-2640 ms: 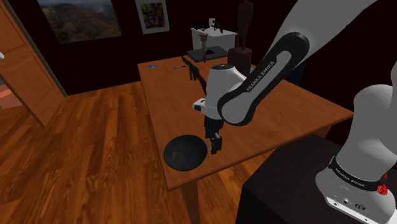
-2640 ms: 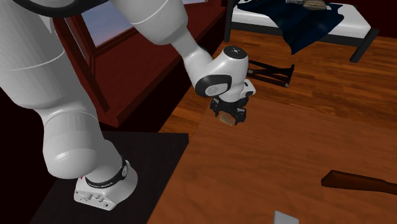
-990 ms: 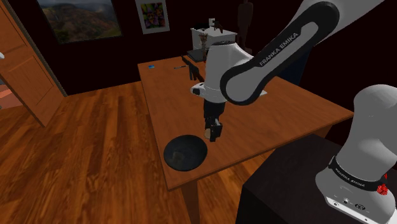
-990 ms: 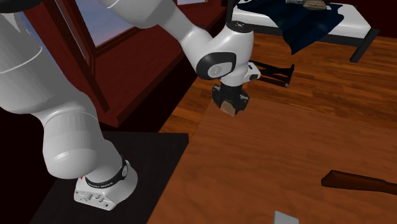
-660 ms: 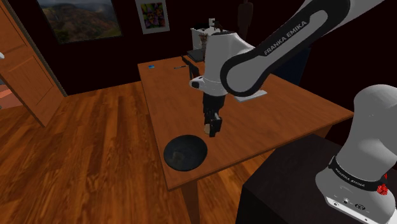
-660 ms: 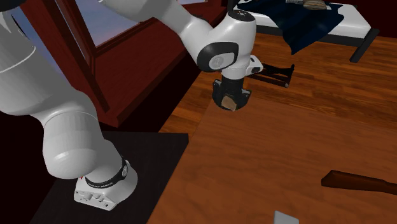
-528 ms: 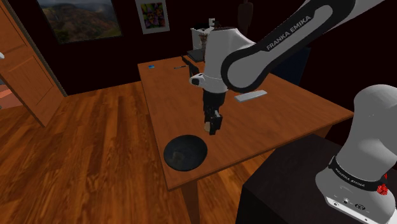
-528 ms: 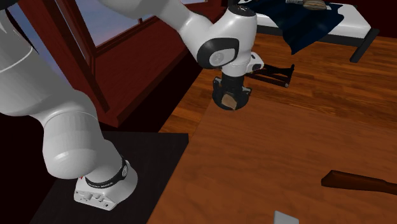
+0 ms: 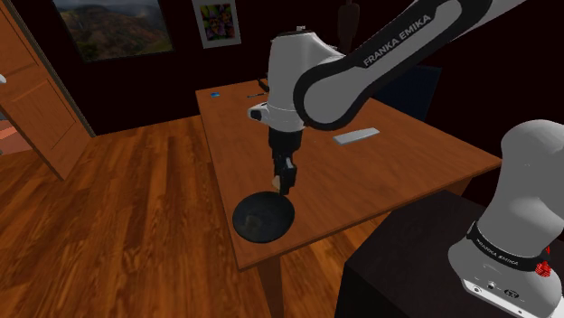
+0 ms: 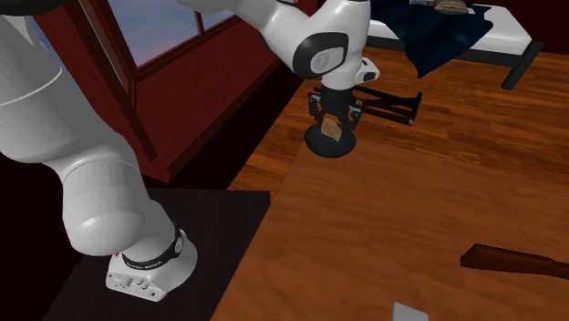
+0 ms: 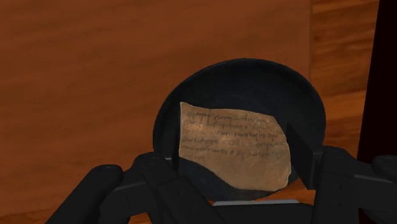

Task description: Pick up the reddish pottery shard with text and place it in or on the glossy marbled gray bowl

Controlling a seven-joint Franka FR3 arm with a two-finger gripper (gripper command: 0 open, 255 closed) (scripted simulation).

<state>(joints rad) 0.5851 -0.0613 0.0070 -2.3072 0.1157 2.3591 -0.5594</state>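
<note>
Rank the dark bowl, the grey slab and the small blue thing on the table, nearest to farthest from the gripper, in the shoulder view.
1. Dark bowl, near table edge, just below the gripper holding the shard.
2. Grey slab, mid-table, toward the view's right.
3. Small blue thing, at the far corner.

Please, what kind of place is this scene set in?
Probably a room in a house, perhaps a study or bedroom: a wooden table, a framed landscape picture on the wall, and a bed.

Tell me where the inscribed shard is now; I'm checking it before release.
The shard is clasped in the tool, hanging above the dark bowl, which sits near the table corner toward the shoulder view's bottom.
</note>
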